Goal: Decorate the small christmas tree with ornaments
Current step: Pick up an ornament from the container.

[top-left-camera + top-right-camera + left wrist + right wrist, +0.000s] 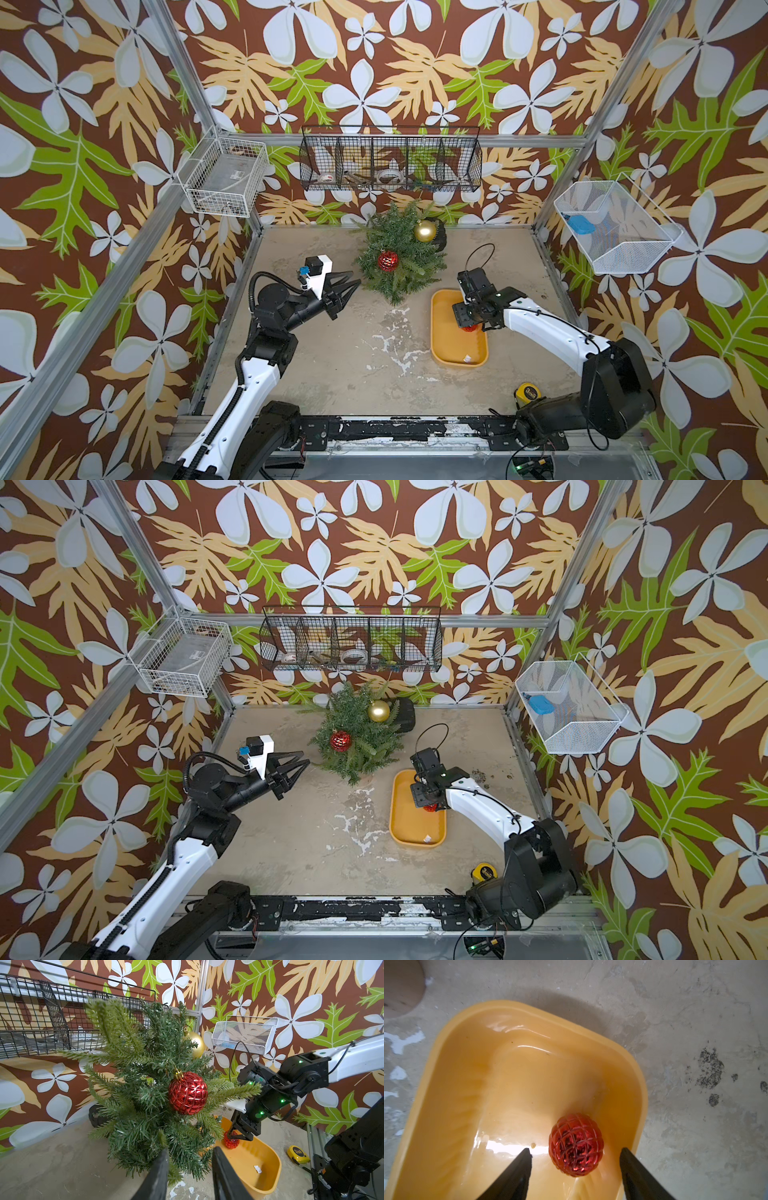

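The small christmas tree (395,257) (357,742) stands at the back middle of the table, leaning over its black pot (441,236). Two ornaments hang on it: a gold ball (425,231) (197,1044) and a faceted red ball (387,260) (188,1093). A second red ball (576,1145) (231,1141) lies in the yellow tray (451,351) (471,1084). My right gripper (575,1150) hangs open over the tray with that ball between its fingers, a gap on each side. My left gripper (355,280) (190,1150) is open at the tree's left lower edge, with nothing between its fingers.
A yellow tape measure (528,392) (298,1154) lies near the right arm's base. A black wire basket (390,162) hangs on the back wall just above the tree. White wire baskets (226,176) (615,226) hang on the side walls. A white scrap (467,357) lies in the tray.
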Tool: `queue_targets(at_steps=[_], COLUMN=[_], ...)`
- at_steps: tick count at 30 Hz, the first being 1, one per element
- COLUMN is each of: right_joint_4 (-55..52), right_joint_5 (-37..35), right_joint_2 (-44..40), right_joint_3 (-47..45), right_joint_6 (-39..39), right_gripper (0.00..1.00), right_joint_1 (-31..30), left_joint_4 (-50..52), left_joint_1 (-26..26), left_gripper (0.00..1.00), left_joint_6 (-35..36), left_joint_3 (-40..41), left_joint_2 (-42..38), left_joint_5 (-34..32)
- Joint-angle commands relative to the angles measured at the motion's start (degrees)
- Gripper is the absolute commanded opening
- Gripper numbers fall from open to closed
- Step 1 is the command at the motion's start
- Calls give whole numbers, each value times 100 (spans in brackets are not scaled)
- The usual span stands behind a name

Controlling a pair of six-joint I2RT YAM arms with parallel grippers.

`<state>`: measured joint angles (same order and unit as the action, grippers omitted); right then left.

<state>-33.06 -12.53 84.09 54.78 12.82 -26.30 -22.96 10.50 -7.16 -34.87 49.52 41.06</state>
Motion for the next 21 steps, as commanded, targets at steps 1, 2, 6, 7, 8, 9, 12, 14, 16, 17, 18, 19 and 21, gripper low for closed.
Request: queue_targets(at_steps=[1,2,6,7,8,9,12,14,16,17,18,19,21], right_joint_4=[-99,-100,-153,-159,-157,-159,-80,-31,1,-7,-32,-30,-14], right_joint_5=[-643,-684,-960,-1006,-1013,-1031,-1056,-1048,-988,-972,-987,-1001,-1031], right_joint_2=[261,331,613,640,665,679,737,807,866,892,921,924,920], right_joint_3=[75,90,103,87,68,42,-72,-82,-80,-69,-64,-70,-98], right_joint_6=[67,69,133,142,149,167,180,178,186,194,202,212,221], right_gripper=[71,71,71,71,71,71,71,71,70,70,69,69,68], right_joint_1=[-164,-196,-328,-359,-383,-409,-428,-433,-437,-437,-437,-437,-445], left_joint_4=[-117,-112,-81,-80,-74,-69,-68,-68,-68,-60,-59,-59,-59], left_joint_1=[-4,-11,-9,-6,-4,-5,-8,-5,-7,-7,-5,-9,-5], left_gripper=[36,37,36,37,36,37,36,36,36,36,36,36,36], left_joint_6=[-58,-56,-47,-40,-40,-40,-51,-55,-48,-46,-40,-40,-40], left_joint_3=[-11,-15,-18,-20,-20,-20,-30,-31,-20,-22,-27,-34,-35], left_joint_2=[-22,-22,-49,-48,-47,-34,-4,-12,-13,-12,-17,-15,-21], left_joint_5=[11,14,5,-1,-12,-19,6,7,-2,-10,-10,-11,-16])
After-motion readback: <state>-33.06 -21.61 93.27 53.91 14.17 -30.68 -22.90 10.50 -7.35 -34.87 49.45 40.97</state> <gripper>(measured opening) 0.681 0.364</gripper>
